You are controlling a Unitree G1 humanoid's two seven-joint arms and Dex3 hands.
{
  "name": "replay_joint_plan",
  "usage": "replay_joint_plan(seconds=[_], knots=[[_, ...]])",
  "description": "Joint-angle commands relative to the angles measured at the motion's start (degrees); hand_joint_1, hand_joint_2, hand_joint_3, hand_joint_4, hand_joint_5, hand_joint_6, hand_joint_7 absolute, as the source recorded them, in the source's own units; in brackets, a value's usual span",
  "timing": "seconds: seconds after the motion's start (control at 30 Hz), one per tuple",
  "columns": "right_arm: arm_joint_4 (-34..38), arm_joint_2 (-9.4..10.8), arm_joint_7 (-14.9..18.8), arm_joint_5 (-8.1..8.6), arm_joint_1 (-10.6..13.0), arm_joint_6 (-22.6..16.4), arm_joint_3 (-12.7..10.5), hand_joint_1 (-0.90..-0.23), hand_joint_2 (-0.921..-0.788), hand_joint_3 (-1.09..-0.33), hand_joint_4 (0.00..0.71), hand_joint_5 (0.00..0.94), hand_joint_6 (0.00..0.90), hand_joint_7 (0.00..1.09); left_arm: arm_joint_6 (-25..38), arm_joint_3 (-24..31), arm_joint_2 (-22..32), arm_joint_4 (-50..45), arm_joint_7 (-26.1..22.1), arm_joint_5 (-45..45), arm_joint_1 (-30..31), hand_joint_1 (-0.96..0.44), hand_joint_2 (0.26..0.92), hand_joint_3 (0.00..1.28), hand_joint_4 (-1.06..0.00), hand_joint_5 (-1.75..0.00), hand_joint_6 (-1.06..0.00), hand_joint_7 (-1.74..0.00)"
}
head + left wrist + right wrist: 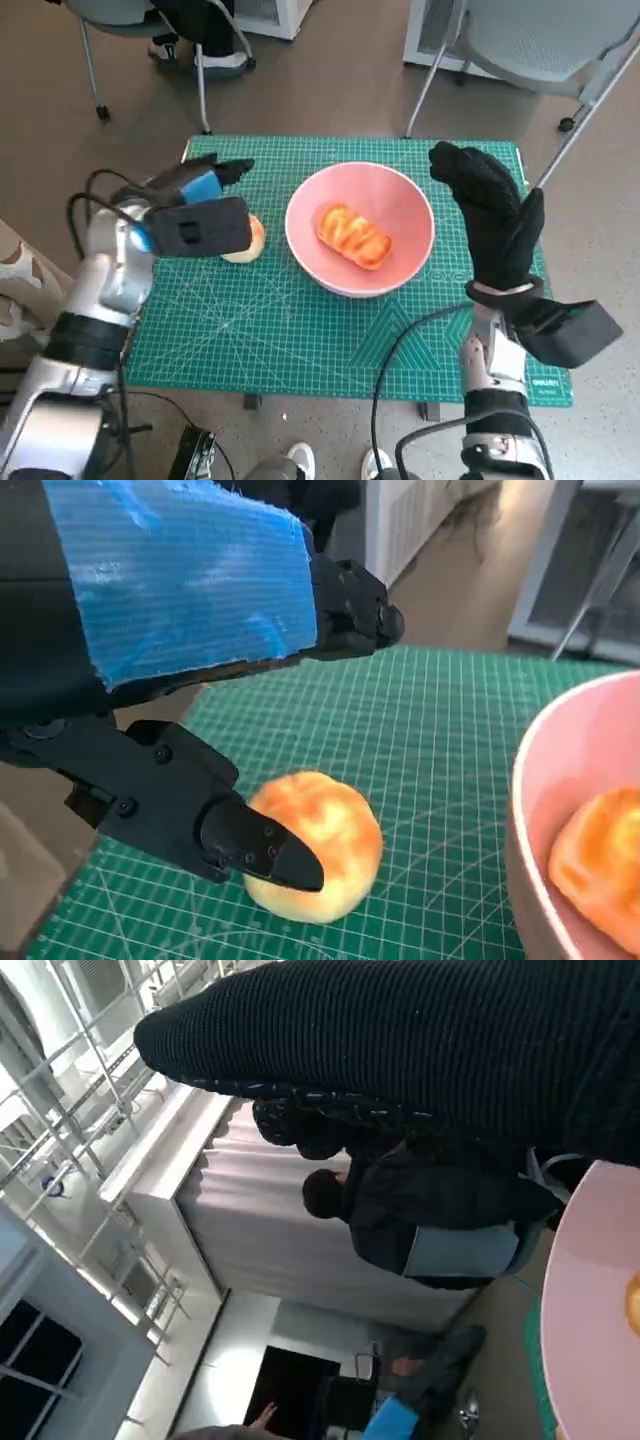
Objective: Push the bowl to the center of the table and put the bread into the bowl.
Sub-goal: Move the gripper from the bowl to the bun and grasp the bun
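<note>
The pink round bowl (360, 228) stands near the middle of the desk (300, 330), which is covered with a green cutting mat with a white grid, and it already holds one golden, glazed oblong bread roll (353, 236). A second piece, a pale round bread bun (246, 240), lies on the mat toward the left edge of the desk, just beside the bowl but not touching it.

The left hand (200, 205) (the one with blue tape) is over this bun. In the left wrist view its black fingers (255, 845) are spread, one tip close against the near side of the bun (315, 845) and another (350, 610) well above it; nothing is held, and I cannot tell if the lower tip really touches. The right hand (490, 215) stands upright by the right side of the bowl, fingers loosely apart and empty; whether it touches the rim is not clear.

My judgement is that the push is done and the step in hand is to grasp the bun. To do it well, the left hand should come lower so that the fingers close around the widest part of the bun, gently, because soft bread will dent or roll away. The lift must clear the bowl's rim, and the release should be beside the roll, not on top of it. The right hand could steady the bowl.
</note>
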Motion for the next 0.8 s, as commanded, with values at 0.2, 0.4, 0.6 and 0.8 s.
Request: replay_joint_plan(seconds=[0.2, 0.4, 0.6, 0.8], knots=[[-0.58, -0.24, -0.18, 0.54, 1.73, 1.39, -0.27, -0.618, -0.921, -0.752, 0.231, 0.001, 0.096, 0.41, -1.97, -6.37, -4.68, 17.69, 0.84, 3.70, -9.20, -0.38, 0.709, 0.01, 0.00, 0.00, -0.18, 0.00], [-0.92, -0.35, -0.14, 0.66, 2.04, 1.88, -0.54, -0.618, -0.921, -0.751, 0.231, 0.001, 0.095, 0.41, -2.42, -9.43, -6.94, 25.77, 1.00, 5.41, -13.06, -0.40, 0.705, 0.01, 0.00, 0.00, -0.16, 0.00], [-1.81, -0.26, -0.47, 0.45, 2.50, 2.36, -0.64, -0.626, -0.921, -0.748, 0.232, 0.001, 0.096, 0.41, -2.68, -11.27, -8.65, 31.21, 2.41, 6.24, -15.23, -0.43, 0.705, 0.01, 0.00, 0.00, -0.16, 0.00], [-1.86, -0.32, -0.41, 0.56, 2.50, 2.64, -0.81, -0.631, -0.921, -0.746, 0.233, 0.002, 0.098, 0.42, -3.13, -12.01, -9.80, 34.71, 3.32, 6.43, -16.38, -0.44, 0.706, 0.00, 0.00, 0.00, -0.15, 0.00]])
